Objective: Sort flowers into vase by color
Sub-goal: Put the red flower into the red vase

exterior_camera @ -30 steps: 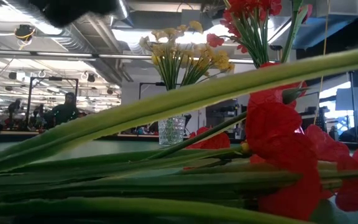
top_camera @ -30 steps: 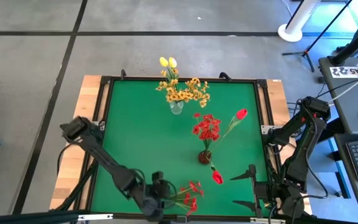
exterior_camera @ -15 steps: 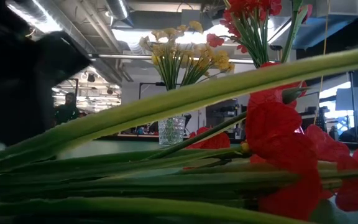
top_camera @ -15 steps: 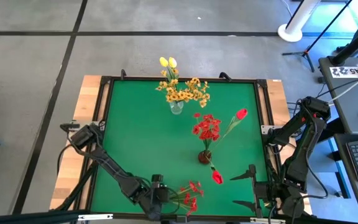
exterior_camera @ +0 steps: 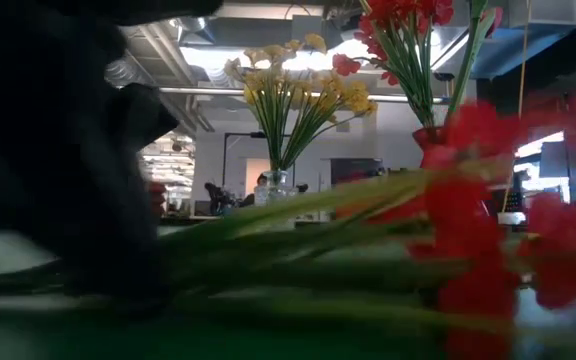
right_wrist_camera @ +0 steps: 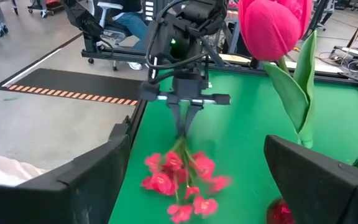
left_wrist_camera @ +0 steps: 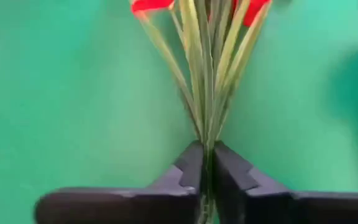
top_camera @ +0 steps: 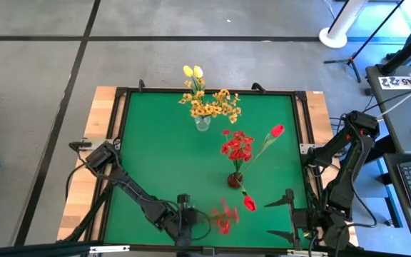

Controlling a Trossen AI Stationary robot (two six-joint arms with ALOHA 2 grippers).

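A: Looking down from the high view, the left gripper (top_camera: 185,223) sits at bottom centre of the worktop (top_camera: 163,150), beside the red spray (top_camera: 223,216); the right gripper (top_camera: 282,214), spread, waits at lower right.

B: The left wrist view adds the grip: fingers (left_wrist_camera: 229,177) pinching the stems (left_wrist_camera: 207,93), probably for the red vase (top_camera: 235,179).

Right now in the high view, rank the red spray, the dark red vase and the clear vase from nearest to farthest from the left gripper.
1. Red spray: held in the left gripper at the near edge.
2. Dark red vase: mid-mat, toward the right arm's side.
3. Clear vase: by the far edge, holding yellow flowers.
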